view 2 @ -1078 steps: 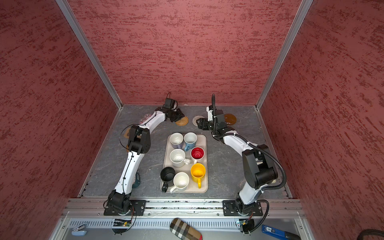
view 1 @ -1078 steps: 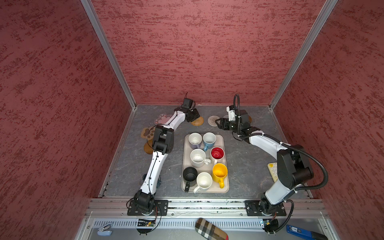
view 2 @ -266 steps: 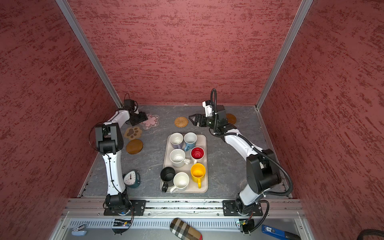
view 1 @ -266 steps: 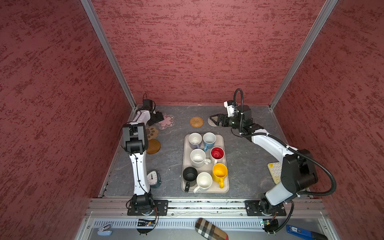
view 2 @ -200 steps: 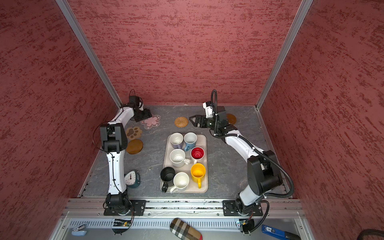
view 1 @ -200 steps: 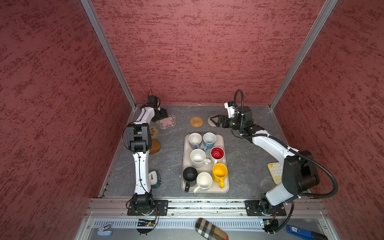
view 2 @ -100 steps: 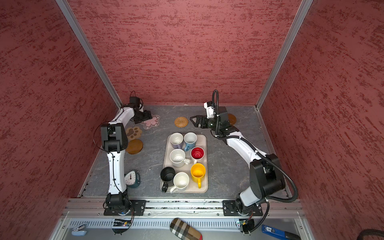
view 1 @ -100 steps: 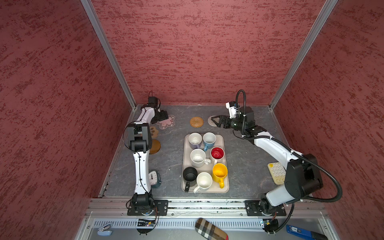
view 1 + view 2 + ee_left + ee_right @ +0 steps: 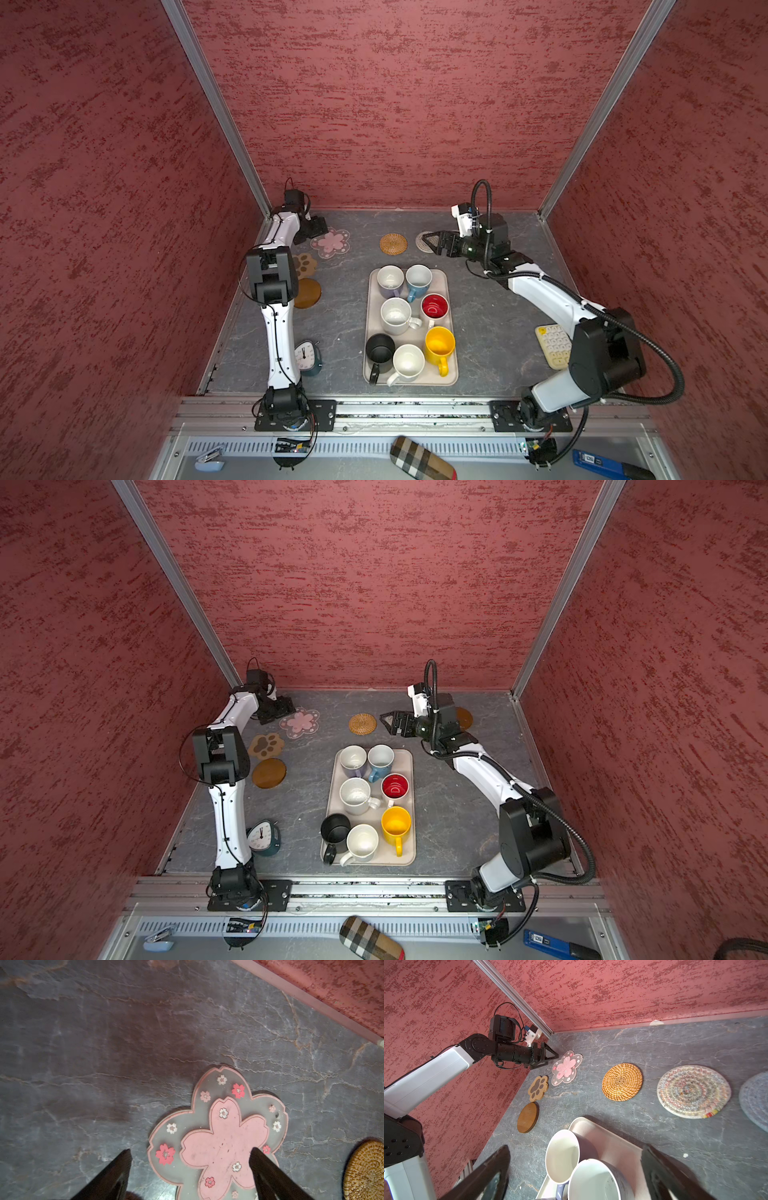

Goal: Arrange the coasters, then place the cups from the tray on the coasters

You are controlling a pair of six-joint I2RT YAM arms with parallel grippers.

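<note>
Our left pincer just opened wide, let pink flower coaster go, right in front; right pincer wide, empty. Cups next, we think.

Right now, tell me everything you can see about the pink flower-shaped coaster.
The pink flower coaster is a thin, rubbery-looking five-petalled mat. It has a translucent grey outer layer with a pink rim, a solid pink inner blossom, small red, pink and white flowers scattered over it, and a few dark specks. It lies flat on the grey tabletop near the far left corner, between the paw coaster and the rattan coaster. Nothing stands on it. The open left gripper is at its edge; contact cannot be told.
</note>
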